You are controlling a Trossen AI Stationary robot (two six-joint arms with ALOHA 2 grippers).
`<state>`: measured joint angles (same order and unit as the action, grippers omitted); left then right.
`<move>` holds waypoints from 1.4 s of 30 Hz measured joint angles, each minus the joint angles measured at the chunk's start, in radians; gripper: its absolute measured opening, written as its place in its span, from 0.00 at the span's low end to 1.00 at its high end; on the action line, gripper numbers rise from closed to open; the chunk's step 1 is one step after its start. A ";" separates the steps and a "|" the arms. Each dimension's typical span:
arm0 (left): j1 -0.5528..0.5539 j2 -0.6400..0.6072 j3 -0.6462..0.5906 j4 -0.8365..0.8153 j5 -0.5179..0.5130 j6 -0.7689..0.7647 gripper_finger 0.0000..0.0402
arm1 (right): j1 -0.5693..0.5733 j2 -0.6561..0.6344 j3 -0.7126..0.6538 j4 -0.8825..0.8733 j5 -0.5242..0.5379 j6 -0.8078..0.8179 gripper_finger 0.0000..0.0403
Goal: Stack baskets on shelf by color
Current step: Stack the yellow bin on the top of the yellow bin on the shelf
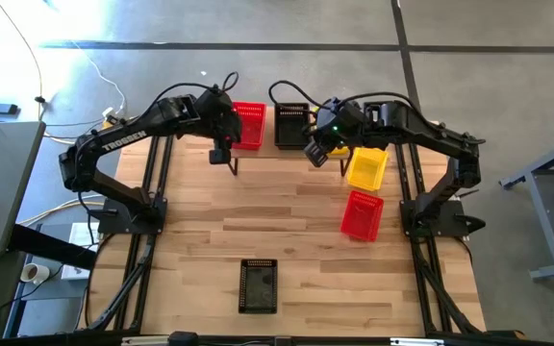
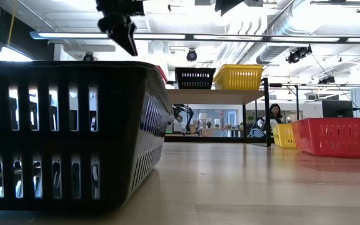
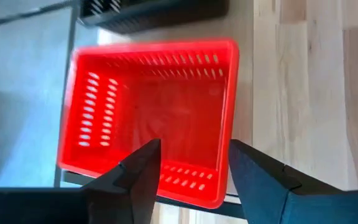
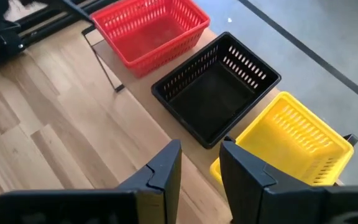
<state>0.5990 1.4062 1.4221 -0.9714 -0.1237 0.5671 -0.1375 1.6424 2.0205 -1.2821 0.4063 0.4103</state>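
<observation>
From my remote station, the wooden tabletop [image 1: 296,240] fills the overhead view, with the shelf [image 2: 217,95] standing along its 12 o'clock edge. Both dark arms reach toward that edge. The left claw [image 1: 221,152] hangs above the shelf's 9 o'clock end, over the red basket on the shelf [image 3: 151,115]; its two fingers [image 3: 138,177] stand apart with nothing between them, the basket's open top showing through the gap in the wrist camera. The right claw [image 1: 315,154] hovers just in front of the shelf's 3 o'clock half; its fingers [image 4: 166,168] are parted with a narrow gap and hold nothing. On the shelf, three baskets sit in a row from 9 to 3 o'clock: the red one, a black basket on the shelf [image 4: 216,93] just beside it, and a yellow basket on the shelf [image 4: 297,143] at the far end. Toward 3 o'clock on the tabletop lies a second yellow basket [image 1: 366,167], with a second red basket [image 1: 362,214] just beside it on the 6 o'clock side. A lone black basket [image 1: 258,285] rests near the 6 o'clock edge, well apart from the rest; it looms large in the level camera.
</observation>
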 joint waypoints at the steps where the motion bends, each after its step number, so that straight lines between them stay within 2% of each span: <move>1: -0.002 0.000 0.018 -0.005 0.001 -0.007 0.45 | 0.000 0.000 0.000 -0.002 -0.004 0.000 0.24; 8: -0.007 0.000 0.127 -0.029 0.005 -0.101 0.44 | 0.000 -0.039 0.000 -0.058 -0.014 0.027 0.24; 11: -0.011 0.000 0.158 -0.045 0.012 -0.145 0.44 | 0.001 -0.065 0.000 -0.128 0.016 0.060 0.24; 17: -0.013 0.000 0.176 -0.053 0.019 -0.171 0.43 | 0.002 -0.081 0.000 -0.281 0.056 0.114 0.24; 21: -0.013 0.000 0.176 -0.053 0.017 -0.171 0.43 | 0.009 -0.089 -0.044 -0.286 0.034 0.103 0.24; 28: -0.010 0.000 0.176 -0.051 0.007 -0.164 0.43 | 0.010 -0.184 -0.281 -0.262 -0.026 0.132 0.24; 37: -0.010 0.000 0.176 -0.047 0.007 -0.156 0.43 | -0.009 -0.387 -0.612 -0.040 -0.198 0.150 0.24; 42: -0.010 0.000 0.176 -0.047 0.004 -0.183 0.43 | -0.028 -0.454 -0.759 0.050 -0.270 0.161 0.24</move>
<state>0.5892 1.4059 1.5986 -1.0180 -0.1200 0.3840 -0.1653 1.1883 1.2615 -1.2321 0.1365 0.5717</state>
